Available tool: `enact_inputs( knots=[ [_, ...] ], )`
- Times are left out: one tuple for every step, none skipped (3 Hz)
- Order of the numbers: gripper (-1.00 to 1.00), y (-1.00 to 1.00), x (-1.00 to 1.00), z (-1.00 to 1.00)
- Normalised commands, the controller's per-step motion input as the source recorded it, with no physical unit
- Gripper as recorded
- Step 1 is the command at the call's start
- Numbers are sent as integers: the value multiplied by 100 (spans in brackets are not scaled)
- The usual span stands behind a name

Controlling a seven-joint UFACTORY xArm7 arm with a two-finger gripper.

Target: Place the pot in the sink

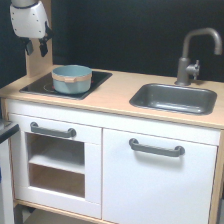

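The claw [37,46] hangs above the stove's [97,77] far corner, its two dark fingers parted with nothing between them. The pot [71,78] sits on the stove just below the claw and a little toward the exterior view's right, upright, not yet touched. The sink [175,98] lies well apart from the claw, across the counter [112,97] on that same side, under the faucet [192,55]. The step in hand looks like the reach. To do it well, centre the claw over the rim, descend straight, keep the fingers wide enough to straddle the wall, and close firmly before lifting, so the pot does not tip.
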Motion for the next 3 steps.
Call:
enact_inputs(
  knots=[
    [100,6,92,-86],
    [-100,31,99,-100],
    [-100,64,100,-100]
  ],
)
